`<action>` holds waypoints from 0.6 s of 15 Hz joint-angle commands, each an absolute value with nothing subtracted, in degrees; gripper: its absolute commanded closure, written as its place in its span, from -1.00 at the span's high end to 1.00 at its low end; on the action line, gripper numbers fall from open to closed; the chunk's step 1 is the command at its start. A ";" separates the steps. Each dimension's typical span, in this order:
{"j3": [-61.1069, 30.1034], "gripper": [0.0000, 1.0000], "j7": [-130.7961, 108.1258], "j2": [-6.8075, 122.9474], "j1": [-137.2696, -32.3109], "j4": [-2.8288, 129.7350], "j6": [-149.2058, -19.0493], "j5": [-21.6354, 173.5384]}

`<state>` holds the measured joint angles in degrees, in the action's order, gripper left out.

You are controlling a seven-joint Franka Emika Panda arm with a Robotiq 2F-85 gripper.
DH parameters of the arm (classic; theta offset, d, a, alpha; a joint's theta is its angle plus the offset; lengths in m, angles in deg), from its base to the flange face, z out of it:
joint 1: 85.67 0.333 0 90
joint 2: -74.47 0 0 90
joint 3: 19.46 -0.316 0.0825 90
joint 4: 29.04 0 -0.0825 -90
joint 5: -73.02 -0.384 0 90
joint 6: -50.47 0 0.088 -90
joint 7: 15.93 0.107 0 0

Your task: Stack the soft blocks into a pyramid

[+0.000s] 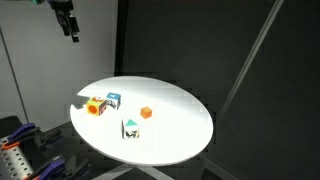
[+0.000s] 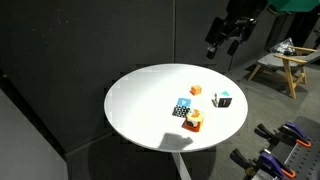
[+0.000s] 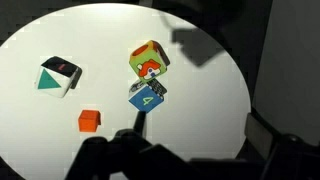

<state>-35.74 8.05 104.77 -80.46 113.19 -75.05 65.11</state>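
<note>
Several soft blocks lie apart on the round white table (image 1: 170,140) (image 2: 135,115). The orange-red and yellow block (image 1: 96,105) (image 2: 194,121) (image 3: 148,62) touches the blue and white block (image 1: 113,99) (image 2: 182,108) (image 3: 147,96). The white block with teal marks (image 1: 130,128) (image 2: 223,99) (image 3: 59,75) sits alone. A smaller plain orange cube (image 1: 146,113) (image 2: 195,90) (image 3: 89,121) also lies apart. No pyramid stands. My gripper (image 1: 70,28) (image 2: 224,42) (image 3: 190,150) hangs high above the table, open and empty.
Dark wall panels surround the table in both exterior views. A wooden chair (image 2: 285,62) stands behind the arm. Clamps and tools (image 1: 15,150) (image 2: 285,140) lie off the table's edge. The gripper's shadow (image 3: 195,45) falls on the tabletop.
</note>
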 commanded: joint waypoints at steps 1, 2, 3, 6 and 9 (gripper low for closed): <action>-35.14 1.00 8.36 104.70 -79.81 113.03 -74.92 65.53; -35.14 1.00 8.36 104.75 -79.81 113.00 -74.92 65.53; -35.14 1.00 8.36 104.77 -79.81 113.00 -74.92 65.53; -35.14 1.00 8.36 104.77 -79.81 113.00 -74.92 65.53; -34.86 1.00 8.08 103.26 -79.86 111.68 -73.85 65.32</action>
